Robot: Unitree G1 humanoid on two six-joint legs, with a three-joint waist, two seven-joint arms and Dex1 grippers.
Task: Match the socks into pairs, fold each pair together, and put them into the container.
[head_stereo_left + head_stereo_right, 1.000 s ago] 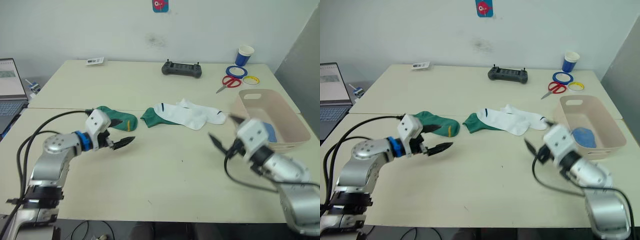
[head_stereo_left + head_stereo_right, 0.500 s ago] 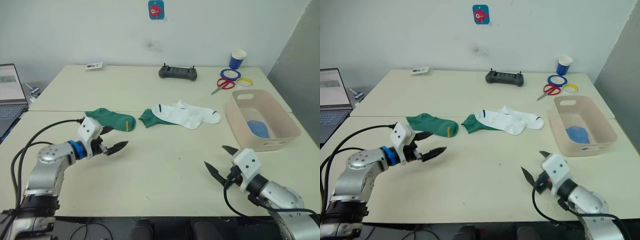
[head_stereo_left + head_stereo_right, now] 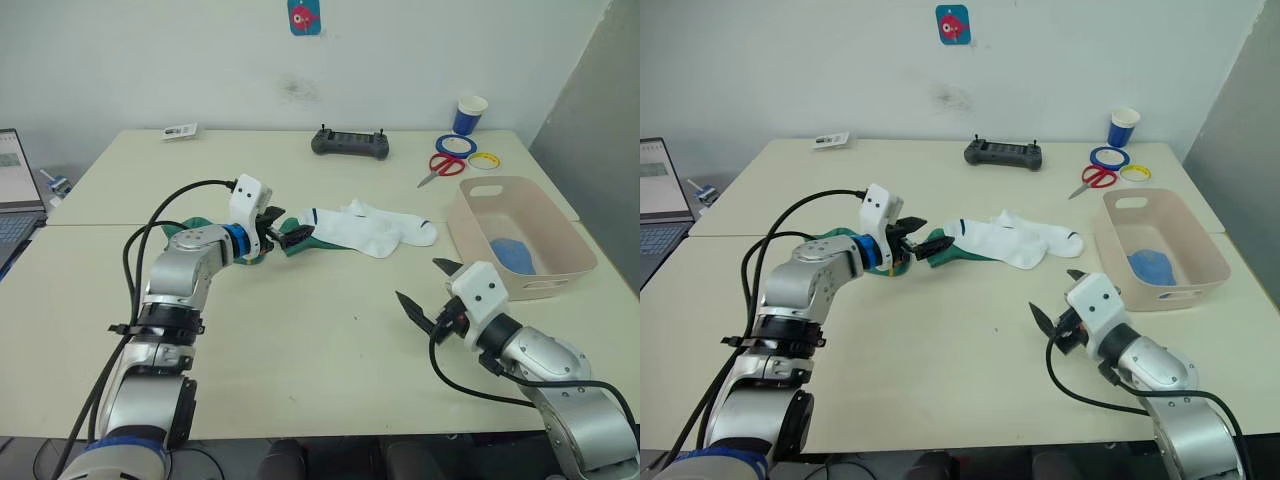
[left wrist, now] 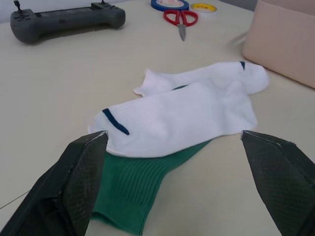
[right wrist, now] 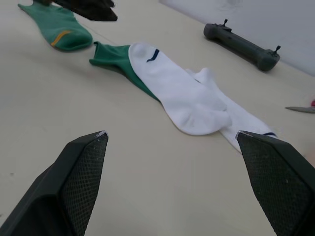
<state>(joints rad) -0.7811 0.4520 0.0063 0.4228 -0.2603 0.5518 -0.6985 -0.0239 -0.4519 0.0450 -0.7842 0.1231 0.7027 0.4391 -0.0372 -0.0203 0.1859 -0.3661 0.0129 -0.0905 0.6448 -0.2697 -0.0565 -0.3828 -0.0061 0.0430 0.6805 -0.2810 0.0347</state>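
Right now: left claw (image 3: pixel 283 236) spread wide, low over the counter (image 3: pixel 330 340), tips just short of a dark green sock (image 4: pixel 147 184) lying half under a white sock (image 4: pixel 182 120). Long axis of that overlapped heap roughly straight ahead of the fingers, toward the container (image 3: pixel 560 270). Second green sock (image 5: pixel 56 27) probably behind the left wrist. Right claw (image 3: pixel 432 293) also wide, empty, well apart from the heap; left plainly nearer.

We can read no words, numbers or brand names anywhere; the wall sticker (image 3: pixel 952 24) and the small card (image 3: pixel 832 141) on the table carry nothing legible.
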